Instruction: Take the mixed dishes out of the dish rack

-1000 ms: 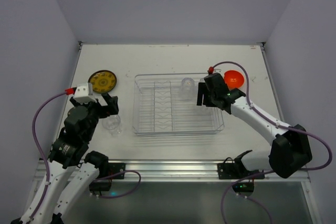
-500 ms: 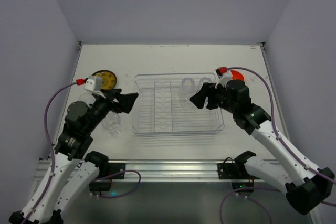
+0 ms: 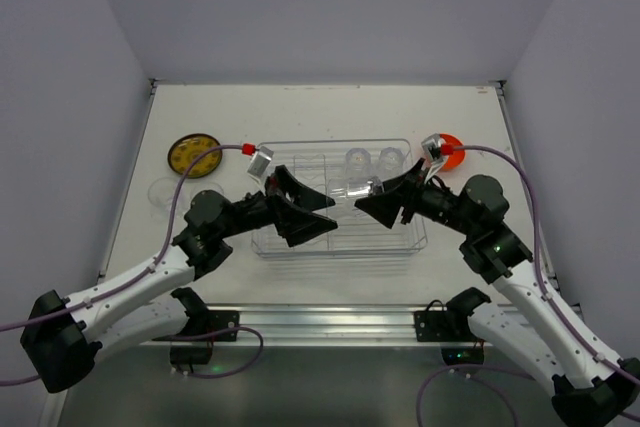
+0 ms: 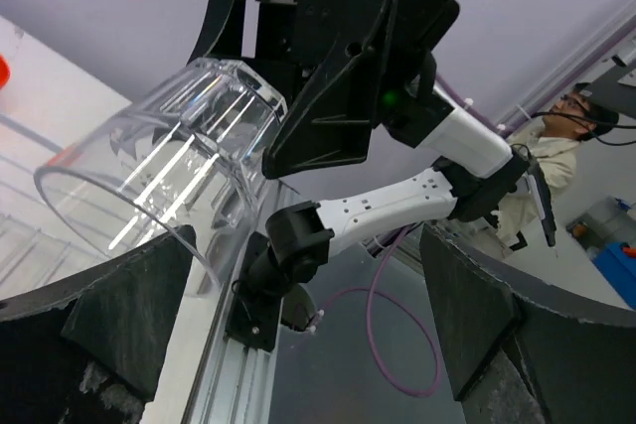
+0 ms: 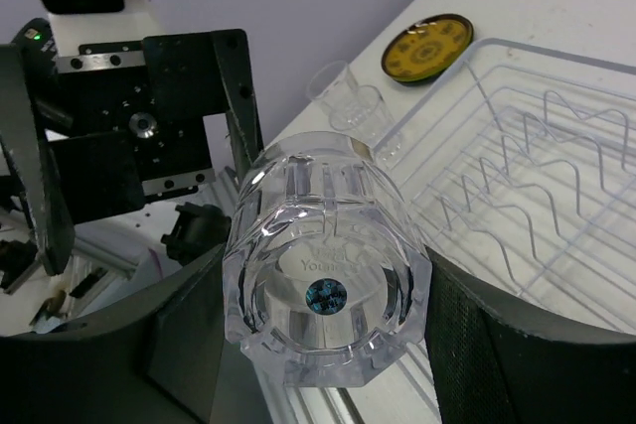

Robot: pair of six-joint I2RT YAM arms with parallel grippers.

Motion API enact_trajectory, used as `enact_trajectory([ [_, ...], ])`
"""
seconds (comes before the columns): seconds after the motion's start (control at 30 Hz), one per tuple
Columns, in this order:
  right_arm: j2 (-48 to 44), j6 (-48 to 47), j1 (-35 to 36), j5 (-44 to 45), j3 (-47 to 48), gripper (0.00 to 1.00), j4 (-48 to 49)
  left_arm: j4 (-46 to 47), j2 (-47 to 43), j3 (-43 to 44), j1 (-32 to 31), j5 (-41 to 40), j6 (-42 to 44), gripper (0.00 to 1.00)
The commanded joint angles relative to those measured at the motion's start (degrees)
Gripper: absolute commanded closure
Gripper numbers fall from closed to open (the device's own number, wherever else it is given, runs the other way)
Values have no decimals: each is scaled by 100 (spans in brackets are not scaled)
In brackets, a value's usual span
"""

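Glass on its side in mid-air: clamps a clear cup (image 5: pixel 328 265) in the right gripper (image 3: pixel 368 199) above the rack (image 3: pixel 310 143), mouth toward the left gripper (image 3: pixel 325 217). Spreads the left fingers (image 4: pixel 99 325) wide, not yet around that mouth (touching or not, cannot tell). Shows two more cups (image 3: pixel 357 160) standing at the rack's far side, plate (image 3: pixel 194 154) and loose cups (image 3: pixel 165 192) on the table (image 3: pixel 300 112) to its left, bowl (image 3: pixel 447 147) just to its right.

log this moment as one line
stage: likely handover above dish rack | right end effector: shut on clear glass cup | left end effector: open, facing cup
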Motion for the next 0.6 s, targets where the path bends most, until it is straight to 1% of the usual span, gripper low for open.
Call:
enact_trajectory([
  [0.0, -203, 137, -3, -644, -137, 94, 909, 1113, 60, 102, -100, 66, -311, 0],
  [0.07, -274, 243, -3, -837, -225, 94, 1207, 1324, 112, 23, -126, 57, -408, 5],
  [0.1, -335, 286, -3, -891, -312, 94, 1313, 1377, 139, 14, -135, 66, -443, 10],
  [0.17, -362, 427, -3, -1092, -374, 94, 1611, 1553, 183, 49, -178, 136, -522, 16],
  [0.2, -370, 488, -3, -1146, -444, 94, 1718, 1579, 209, 75, -196, 162, -540, 29],
  [0.27, -371, 682, -3, -1260, -532, 94, 2111, 1632, 227, 137, -266, 215, -540, 39],
  [0.3, -370, 743, -3, -1347, -611, 93, 2253, 1650, 227, 154, -293, 215, -531, 49],
  [0.37, -353, 884, -3, -1436, -656, 93, 2526, 1650, 235, 163, -337, 207, -514, 61],
  [0.4, -344, 911, -3, -1532, -691, 93, 2632, 1650, 244, 163, -354, 207, -505, 73],
  [0.47, -344, 972, -3, -1577, -700, 92, 2755, 1650, 279, 155, -363, 207, -496, 88],
  [0.5, -344, 964, -3, -1586, -674, 90, 2738, 1641, 306, 137, -363, 198, -479, 100],
  [0.57, -344, 797, -3, -1629, -682, 83, 2668, 1501, 315, 119, -363, 128, -400, 100],
])
